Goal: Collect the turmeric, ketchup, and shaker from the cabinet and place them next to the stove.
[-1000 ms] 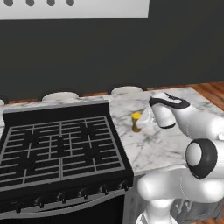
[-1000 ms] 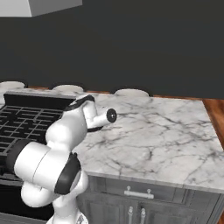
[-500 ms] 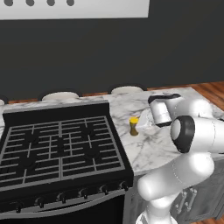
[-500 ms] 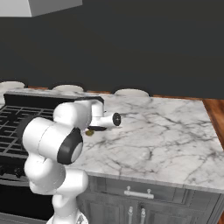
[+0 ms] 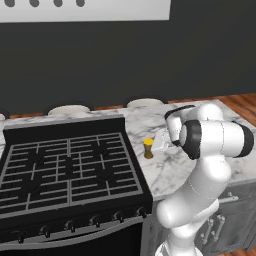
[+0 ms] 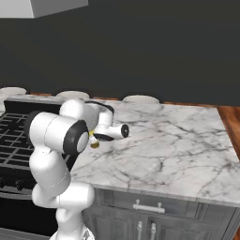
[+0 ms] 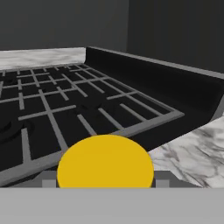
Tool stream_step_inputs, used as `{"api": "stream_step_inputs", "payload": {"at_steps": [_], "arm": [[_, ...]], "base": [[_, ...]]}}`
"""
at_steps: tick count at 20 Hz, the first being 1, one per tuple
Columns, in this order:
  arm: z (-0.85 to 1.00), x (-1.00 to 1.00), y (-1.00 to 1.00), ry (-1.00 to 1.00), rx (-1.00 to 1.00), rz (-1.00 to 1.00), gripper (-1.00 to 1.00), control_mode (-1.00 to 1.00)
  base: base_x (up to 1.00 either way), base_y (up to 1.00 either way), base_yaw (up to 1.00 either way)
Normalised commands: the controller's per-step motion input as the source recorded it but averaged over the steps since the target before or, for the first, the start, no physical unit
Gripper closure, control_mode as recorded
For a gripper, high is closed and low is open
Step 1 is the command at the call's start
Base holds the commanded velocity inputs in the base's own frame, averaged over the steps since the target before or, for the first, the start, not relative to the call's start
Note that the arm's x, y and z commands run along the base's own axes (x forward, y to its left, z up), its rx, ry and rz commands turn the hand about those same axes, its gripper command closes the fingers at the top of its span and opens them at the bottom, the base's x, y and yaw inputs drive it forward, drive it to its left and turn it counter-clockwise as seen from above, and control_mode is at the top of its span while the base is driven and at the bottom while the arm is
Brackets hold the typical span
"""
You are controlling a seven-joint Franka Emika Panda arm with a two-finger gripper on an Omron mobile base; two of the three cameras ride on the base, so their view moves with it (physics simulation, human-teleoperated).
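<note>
On the marble counter (image 5: pixel 170 170), just right of the stove (image 5: pixel 70 170), the turmeric (image 5: pixel 148 148) is seen standing upright, its long axis vertical and its yellow cap pointing straight up. It is shown as a small slim jar with a yellow-orange, brownish body and a brighter yellow cap. From the left base view it sits at about 3 o'clock of the stove's grates, beside the range's right edge and near its back corner. In the right base view only a sliver of the turmeric (image 6: pixel 94 144) is visible, below the white wrist. In the hand view the round yellow cap (image 7: pixel 105 164) is seen close up at 6 o'clock, between the two grey finger tips (image 7: pixel 49 180), with the black grates and raised back panel spread beyond it from 9 to 2 o'clock. The gripper (image 5: pixel 161 143) is held level beside the jar, at its 3 o'clock in the left base view. The jaws stand on either side of the cap; whether they press it cannot be told.
</note>
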Motion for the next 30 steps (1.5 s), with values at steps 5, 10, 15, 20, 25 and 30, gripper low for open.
{"api": "stream_step_inputs", "payload": {"at_steps": [5,10,15,20,25,30], "arm": [[-0.14,0.03,0.09,0.00,-0.01,0.03,-1.00,-1.00],[0.02,0.00,0.00,-0.01,0.00,0.02,-1.00,-1.00],[0.23,-0.18,-0.01,-0.04,0.00,0.02,-1.00,-1.00],[0.58,-0.29,0.00,-0.06,-0.01,0.01,-1.00,-1.00],[0.77,-0.35,0.06,-0.03,-0.01,0.02,-1.00,-1.00],[0.76,-0.49,0.34,0.01,-0.01,0.00,-1.00,-1.00]], "base": [[0.00,0.00,0.00],[0.00,0.00,0.00],[0.00,0.00,0.00],[0.00,0.00,0.00],[0.00,0.00,0.00],[0.00,0.00,0.00]]}}
